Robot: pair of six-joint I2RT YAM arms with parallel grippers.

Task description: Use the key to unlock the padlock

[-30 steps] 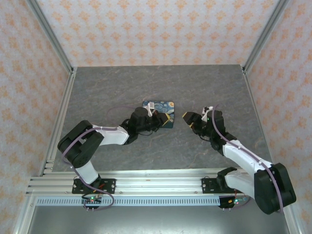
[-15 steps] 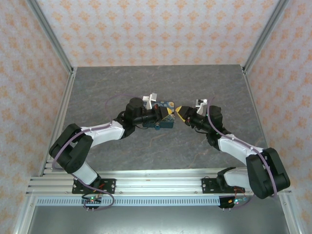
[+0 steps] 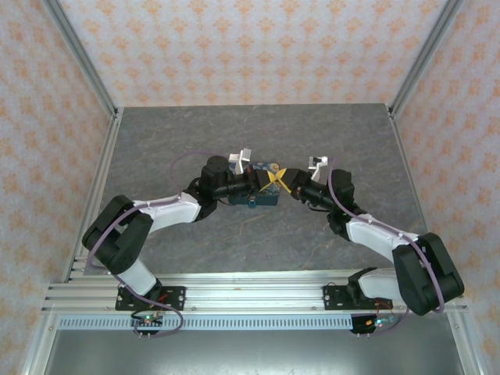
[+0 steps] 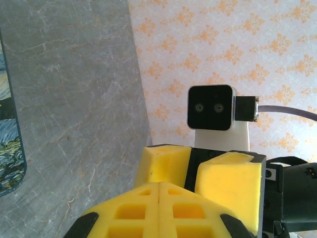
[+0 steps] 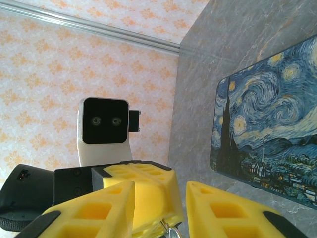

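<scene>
My left gripper [image 3: 271, 178] and right gripper [image 3: 287, 183] meet tip to tip just above the right end of the blue night-sky painted box [image 3: 262, 166]. In the left wrist view the left gripper [image 4: 159, 186] has its yellow pads pressed flat together, shut. A small silver metal piece [image 5: 171, 231] pokes out from those pads; whether it is the key I cannot tell. The right gripper [image 5: 159, 191] stands open, its fingers [image 5: 101, 208] on either side of the left gripper's tip. The padlock is hidden.
The painted box [image 5: 267, 139] lies flat on the grey marbled table [image 3: 172, 141], under both grippers. Patterned walls and aluminium posts [image 3: 82, 62] close in the table on three sides. The rail [image 3: 234, 293] with the arm bases runs along the near edge.
Both arms rose, and their grippers met over the painted box. The right gripper moved left and its jaws narrowed around the left gripper's tip.
</scene>
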